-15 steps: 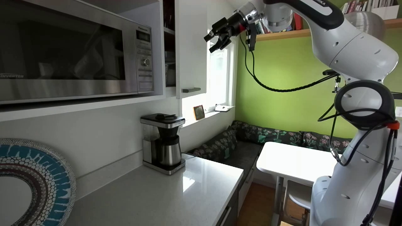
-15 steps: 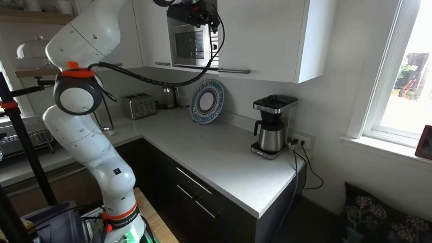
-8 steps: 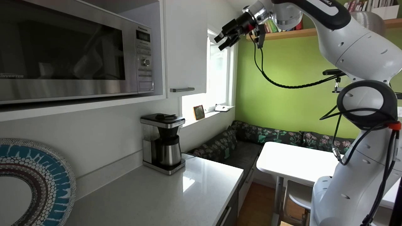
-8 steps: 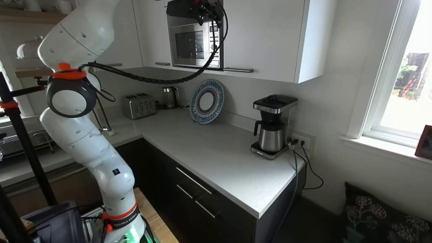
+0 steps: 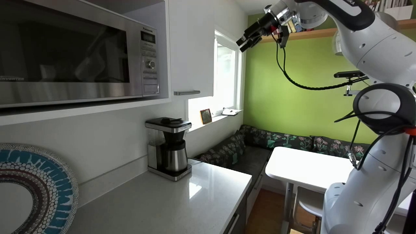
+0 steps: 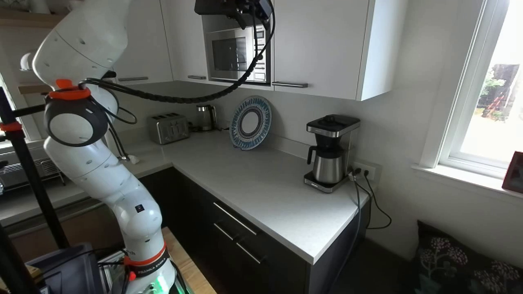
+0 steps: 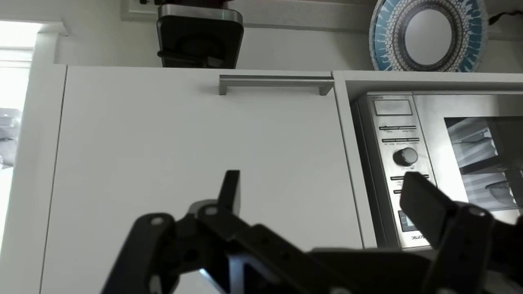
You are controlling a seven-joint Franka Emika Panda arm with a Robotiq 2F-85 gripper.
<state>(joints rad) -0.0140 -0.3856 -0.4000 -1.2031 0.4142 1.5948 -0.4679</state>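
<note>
My gripper [image 7: 322, 183] is open and empty, its two black fingers wide apart in the wrist view. It faces a white wall cabinet door [image 7: 196, 143], which is shut and sits apart from the fingers. The door has a grey bar handle [image 7: 276, 81] on its lower edge. The gripper [image 5: 242, 46] hangs high in front of the cabinet door [image 5: 193, 48] and its handle [image 5: 187, 92]. In an exterior view the gripper [image 6: 247, 18] is partly cut off by the top edge; the door [image 6: 318, 45] and handle [image 6: 290, 84] lie to its right.
A microwave [image 5: 149, 81] sits in the niche beside the door. Below stand a coffee maker [image 5: 175, 156] and a patterned round plate [image 5: 61, 188] on the counter [image 5: 156, 204]. A toaster [image 6: 167, 128] stands farther along. A white table [image 5: 302, 165] is near the arm. A cable [image 6: 179, 98] hangs from the arm.
The cabinet door has swung from ajar to shut, hiding the shelves inside. My gripper has moved back, away from the cabinet, and stays open.
</note>
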